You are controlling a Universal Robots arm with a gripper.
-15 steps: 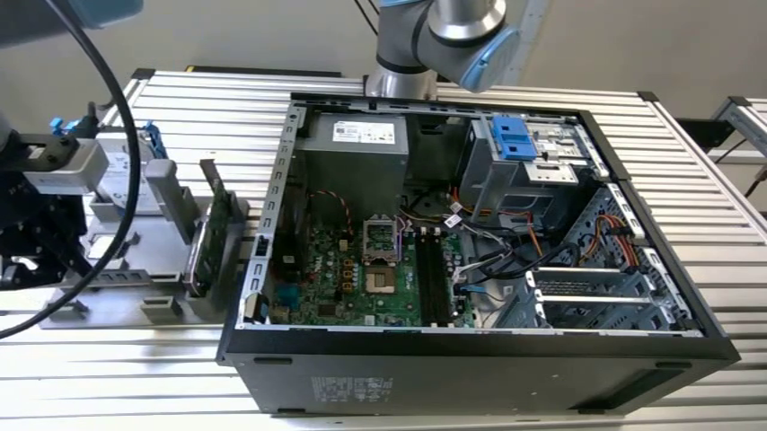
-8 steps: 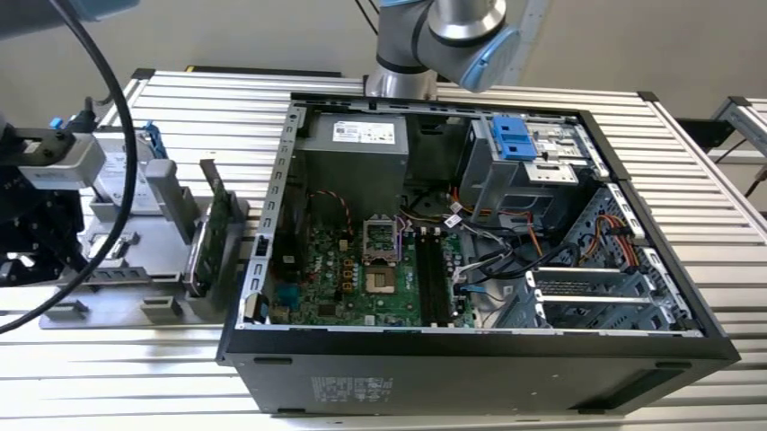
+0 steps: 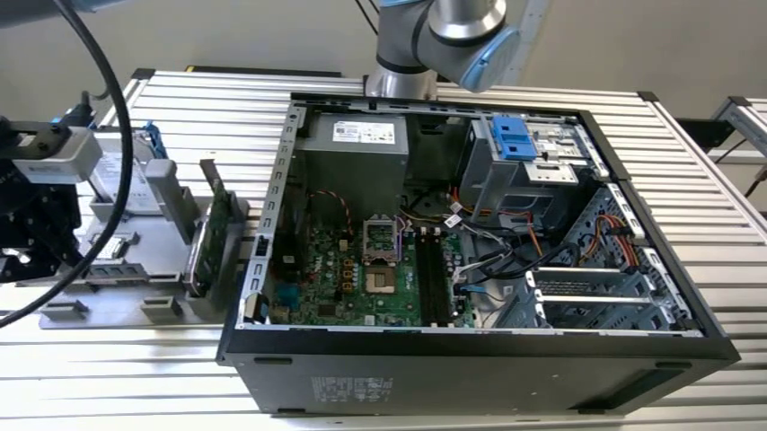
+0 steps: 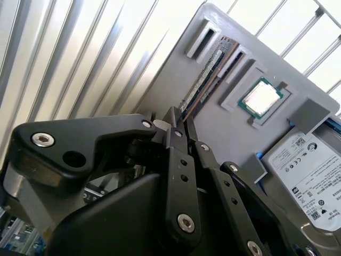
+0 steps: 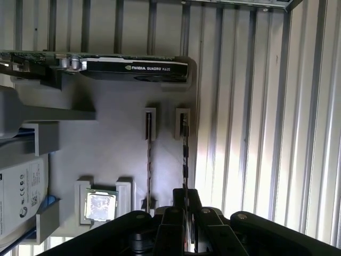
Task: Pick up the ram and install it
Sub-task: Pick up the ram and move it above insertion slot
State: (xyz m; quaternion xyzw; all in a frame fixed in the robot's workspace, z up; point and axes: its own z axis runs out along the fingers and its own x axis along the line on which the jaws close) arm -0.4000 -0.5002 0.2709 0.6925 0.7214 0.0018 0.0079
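A slatted metal surface [image 3: 695, 180] carries an open computer case [image 3: 480, 359] and, toward the exterior view's left, a grey tray [image 5: 117, 154] of parts. My fingers [image 5: 178, 198] are positioned over this tray. They are closed together on one end of the ram [image 5: 185, 152], with one finger against each face. The ram is held on edge along the tray's outer rim, with its other end free above an empty slotted holder. A second memory stick [image 5: 149, 160] stands parallel, just beside it. Further in, the tray holds a processor [image 5: 100, 205] in a recess and a hard drive [image 4: 309, 176] near that. An expansion card [image 5: 133, 66] stands on edge across the tray's far end.
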